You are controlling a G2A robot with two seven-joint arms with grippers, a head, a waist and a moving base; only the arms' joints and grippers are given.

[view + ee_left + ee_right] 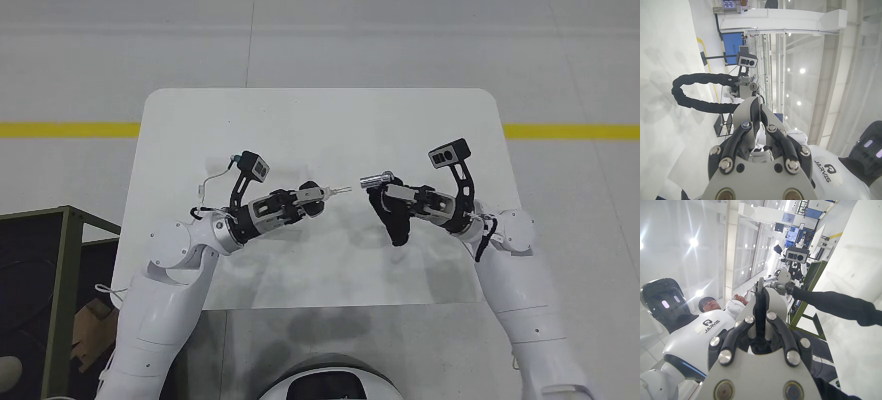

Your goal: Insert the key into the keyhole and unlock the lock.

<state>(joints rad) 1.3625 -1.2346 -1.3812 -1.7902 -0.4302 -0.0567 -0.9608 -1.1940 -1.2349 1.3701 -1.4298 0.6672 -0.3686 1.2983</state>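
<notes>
Room: grey floor [560, 60], a yellow line [70, 129] running across it behind the white table [320, 110].
Left arm: the left gripper [318, 193] is up over mid-table, fingers pinched tight on the key [340, 189], with the blade poking out toward 3 o'clock.
Key spot: in the air, tip just short of the lock [375, 179]. There's a sliver of gap, so it's not in.
Lock spot: silver cylinder held off the table at 3 o'clock from the key. In the left wrist view the keyhole [753, 86] looks straight back at the blade.
Right arm: the right gripper [395, 192] is clamped on the lock just behind the cylinder. Whether the pads bite metal or black cover is hard to say.
Hanging: the black covered loop [397, 228] drops from the lock toward 5 o'clock.
</notes>
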